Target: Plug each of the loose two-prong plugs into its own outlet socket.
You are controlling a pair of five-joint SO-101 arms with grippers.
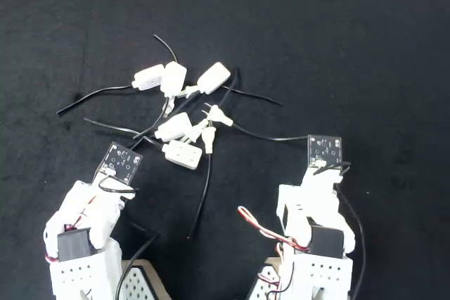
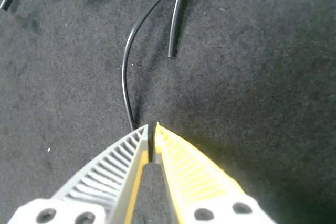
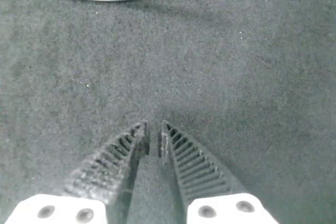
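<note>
Black cloth table | left gripper, right gripper: both closed, empty | plugs, sockets: tangled ahead, between them | advice: isolate one plug, grip its body, keep prongs clear.

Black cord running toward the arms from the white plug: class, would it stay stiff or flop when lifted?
Probably floppy: the black cord lies in a loose curve on the table. Likely light, being thin, so it should trail behind the white plug.
</note>
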